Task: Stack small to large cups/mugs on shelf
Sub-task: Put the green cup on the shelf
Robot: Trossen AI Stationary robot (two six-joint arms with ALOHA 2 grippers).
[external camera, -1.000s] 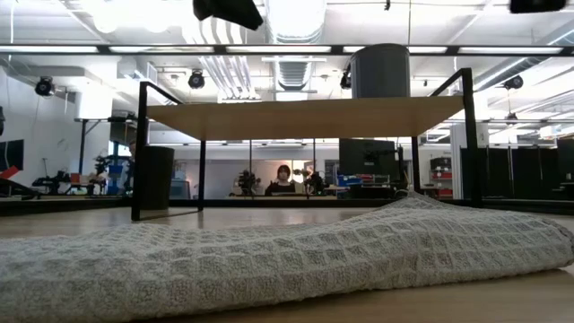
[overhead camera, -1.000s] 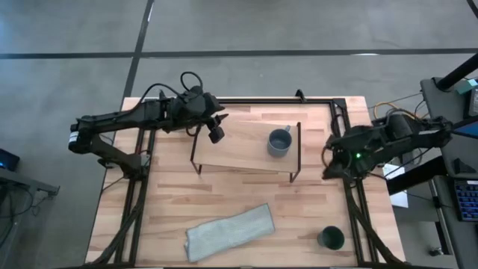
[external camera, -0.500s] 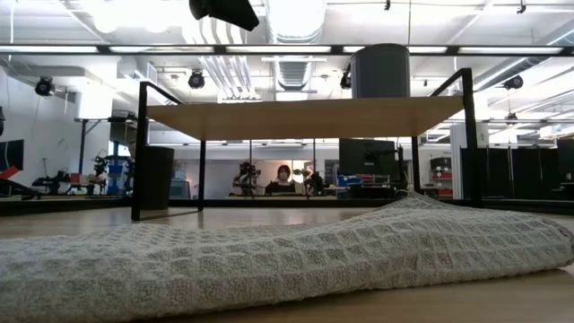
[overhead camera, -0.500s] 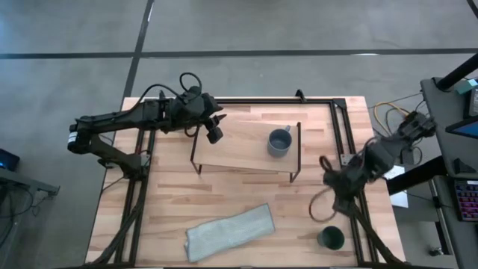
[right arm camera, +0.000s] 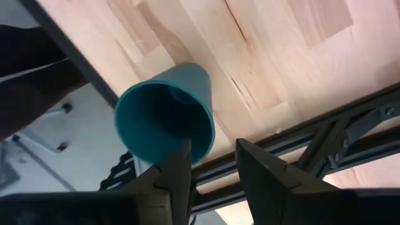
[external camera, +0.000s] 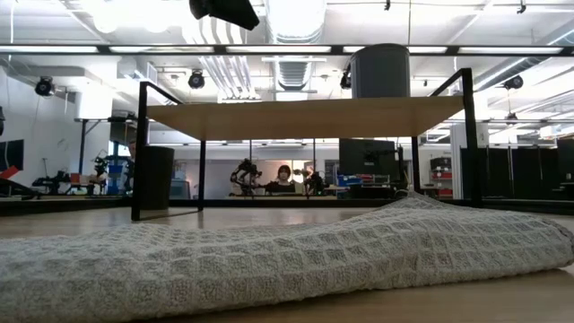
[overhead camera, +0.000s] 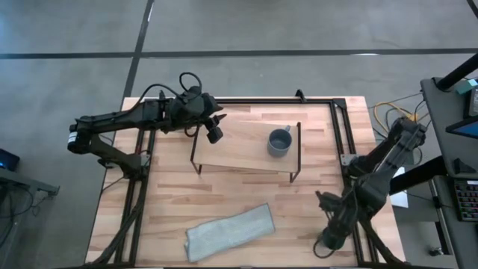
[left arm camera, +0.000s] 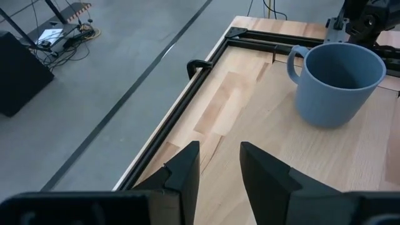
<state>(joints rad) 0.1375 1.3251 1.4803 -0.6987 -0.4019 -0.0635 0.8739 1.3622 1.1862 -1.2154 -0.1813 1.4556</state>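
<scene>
The grey-blue mug (overhead camera: 279, 142) stands upright on the right end of the light-wood shelf (overhead camera: 239, 153); it also shows in the left wrist view (left arm camera: 334, 84). My left gripper (overhead camera: 215, 133) hangs open and empty over the shelf's far left corner. My right gripper (overhead camera: 327, 243) is open at the table's near right corner, right over the dark teal-green cup (right arm camera: 165, 119), which stands upright on the table. A dark upright cup shape (external camera: 157, 182) shows beyond the shelf's left leg in the low view. My right gripper comes down on the teal-green cup from above. One finger (right arm camera: 178, 159) shows in front of the cup's rim (right arm camera: 203, 140) and the other stands outside it. I cannot tell whether either finger touches the cup.
A grey-white waffle cloth (overhead camera: 228, 232) lies folded near the table's front edge and fills the foreground of the low view (external camera: 269, 260). Black frame rails (overhead camera: 347, 161) run along the table's edges. The shelf's thin black legs (overhead camera: 196, 166) stand on the tabletop.
My right gripper has swung from the table's right edge, beside the shelf, toward the near right corner and come down over the teal-green cup. The cup and the mug have stayed where they were.
</scene>
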